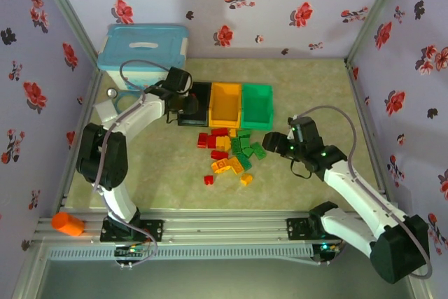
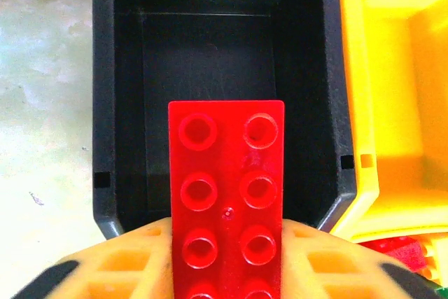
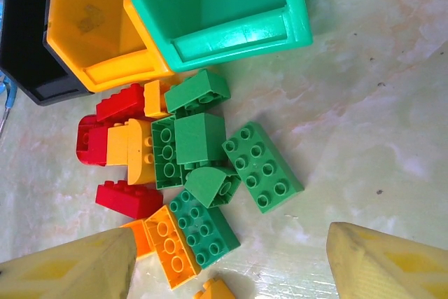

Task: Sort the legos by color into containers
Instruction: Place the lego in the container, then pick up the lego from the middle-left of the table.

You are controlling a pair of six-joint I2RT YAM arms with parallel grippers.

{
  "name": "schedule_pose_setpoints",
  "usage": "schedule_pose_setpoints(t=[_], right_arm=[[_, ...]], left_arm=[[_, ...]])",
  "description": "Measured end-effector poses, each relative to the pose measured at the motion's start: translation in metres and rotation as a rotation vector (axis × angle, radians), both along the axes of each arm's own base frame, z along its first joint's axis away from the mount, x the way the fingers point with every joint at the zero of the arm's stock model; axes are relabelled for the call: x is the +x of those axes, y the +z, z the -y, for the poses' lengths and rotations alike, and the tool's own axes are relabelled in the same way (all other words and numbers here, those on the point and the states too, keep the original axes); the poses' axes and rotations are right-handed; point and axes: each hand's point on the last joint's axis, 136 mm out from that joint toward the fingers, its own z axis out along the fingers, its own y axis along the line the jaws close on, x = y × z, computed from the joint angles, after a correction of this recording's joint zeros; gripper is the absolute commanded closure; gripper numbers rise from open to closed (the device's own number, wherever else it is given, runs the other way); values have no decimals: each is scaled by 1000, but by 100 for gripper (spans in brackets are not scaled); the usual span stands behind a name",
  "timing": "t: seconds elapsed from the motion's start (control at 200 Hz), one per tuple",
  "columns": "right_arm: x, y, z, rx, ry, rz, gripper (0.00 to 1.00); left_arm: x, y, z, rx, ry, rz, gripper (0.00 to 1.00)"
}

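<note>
My left gripper (image 2: 226,243) is shut on a long red lego (image 2: 226,173) and holds it over the near end of the black container (image 2: 210,54), whose floor shows bare. From above, this gripper (image 1: 183,106) hangs at the black container (image 1: 196,99), left of the orange-yellow container (image 1: 226,103) and the green container (image 1: 256,105). The remaining legos (image 1: 229,152), red, yellow-orange and green, lie in a loose pile in front of the containers. My right gripper (image 1: 274,141) is open just right of the pile. Between its fingers (image 3: 232,239) show yellow-orange and green legos at the left and bare table at the right, with a green lego (image 3: 262,166) just beyond.
A white box with a light-blue lid (image 1: 143,50) stands at the back left, close behind my left arm. An orange cylinder (image 1: 68,224) lies on the front rail at the left. One red lego (image 1: 208,180) sits apart near the front. Flowered walls close in three sides.
</note>
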Motion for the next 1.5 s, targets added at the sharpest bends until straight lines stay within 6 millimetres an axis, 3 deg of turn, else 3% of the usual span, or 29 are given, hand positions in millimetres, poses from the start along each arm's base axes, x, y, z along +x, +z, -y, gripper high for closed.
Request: schedule_pose_setpoints(t=[0.115, 0.27, 0.61, 0.935, 1.15, 1.5], right_arm=[[-1, 0, 0, 2, -3, -3, 28], [-2, 0, -2, 2, 6, -4, 28], [-6, -15, -11, -20, 29, -57, 28], [-7, -29, -21, -44, 55, -92, 28], [-6, -36, -24, -57, 59, -105, 28], [-4, -40, -32, -70, 76, -112, 27]], left_arm=[[4, 2, 0, -1, 16, -13, 25], [-3, 6, -1, -5, 21, -21, 25], [-79, 34, 3, -53, -44, 23, 27], [-155, -10, 23, -11, -147, -106, 31], [-208, -18, 47, -31, -189, -157, 34], [-249, -47, 54, 22, -68, -244, 42]])
